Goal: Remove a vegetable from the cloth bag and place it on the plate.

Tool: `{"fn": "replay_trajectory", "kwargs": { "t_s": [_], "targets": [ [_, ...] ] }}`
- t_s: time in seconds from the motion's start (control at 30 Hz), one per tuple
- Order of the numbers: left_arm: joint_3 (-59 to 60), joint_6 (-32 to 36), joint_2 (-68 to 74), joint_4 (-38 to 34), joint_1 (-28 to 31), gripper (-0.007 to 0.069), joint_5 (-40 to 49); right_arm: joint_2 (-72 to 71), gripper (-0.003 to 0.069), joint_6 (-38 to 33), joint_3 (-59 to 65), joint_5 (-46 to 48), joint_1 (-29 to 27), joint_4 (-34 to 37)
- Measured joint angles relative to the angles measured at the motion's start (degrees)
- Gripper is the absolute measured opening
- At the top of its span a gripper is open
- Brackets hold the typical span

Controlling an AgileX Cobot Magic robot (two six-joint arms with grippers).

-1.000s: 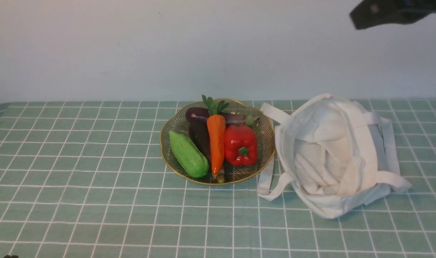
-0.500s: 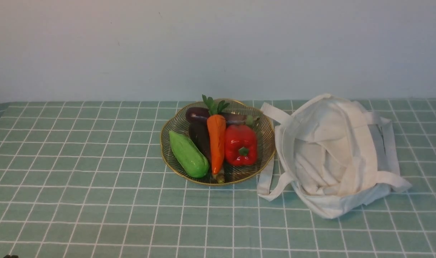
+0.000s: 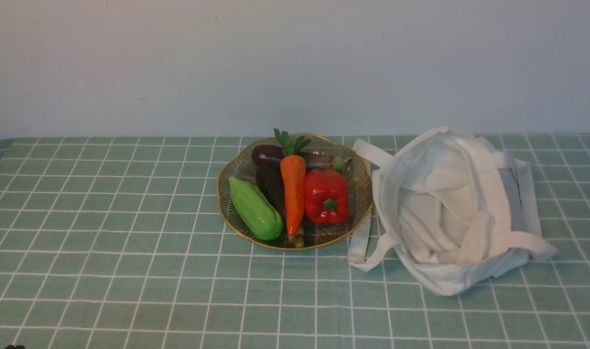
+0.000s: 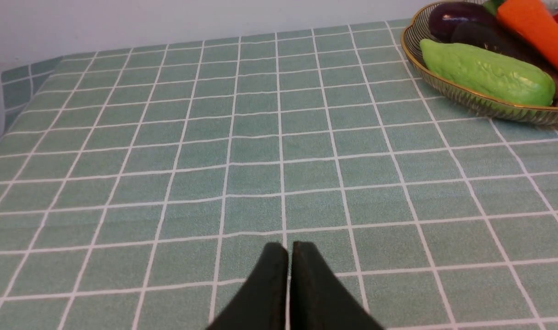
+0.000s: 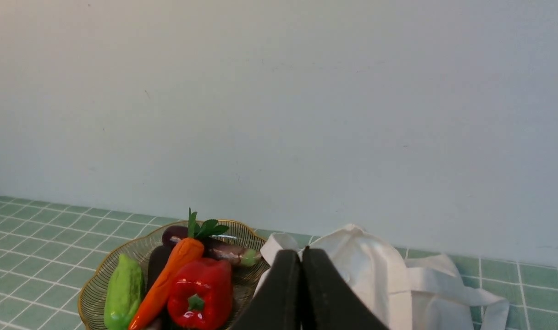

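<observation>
Pincers, left [image 4: 289, 247] and right [image 5: 305, 251], closed, empty; carrot [image 3: 293, 194] in gold wire dish [image 3: 222, 206], white tote [image 3: 498, 203] right of dish.

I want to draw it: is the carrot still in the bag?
No, the carrot lies on the plate, its leafy top at the far rim.

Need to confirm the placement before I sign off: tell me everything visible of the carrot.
The carrot is orange, long and tapered, glossy like plastic, with a green leafy top. It lies lengthwise on the plate, leaves toward the wall, tip toward the robot, resting across the eggplants, between the green gourd and the red pepper. No jaws touch it.
</observation>
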Motion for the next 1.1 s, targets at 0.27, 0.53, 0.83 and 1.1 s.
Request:
{"fn": "replay_trajectory", "kwargs": {
  "t_s": [0.27, 0.53, 0.83, 1.1],
  "targets": [
    [0.00, 0.00, 0.00, 0.00, 0.00, -0.0005, 0.00, 0.00, -0.0015, 0.00, 0.00, 0.46, 0.00, 0.00],
    [0.00, 0.00, 0.00, 0.00, 0.00, -0.0005, 0.00, 0.00, -0.0015, 0.00, 0.00, 0.46, 0.00, 0.00],
    [0.00, 0.00, 0.00, 0.00, 0.00, -0.0005, 0.00, -1.04, -0.0015, 1.22, 1.22, 0.14, 0.00, -1.09],
    [0.00, 0.00, 0.00, 0.00, 0.00, -0.0005, 0.00, -11.95, -0.0015, 19.64, 14.57, -2.32, -1.28, -17.34]
  ]
}}
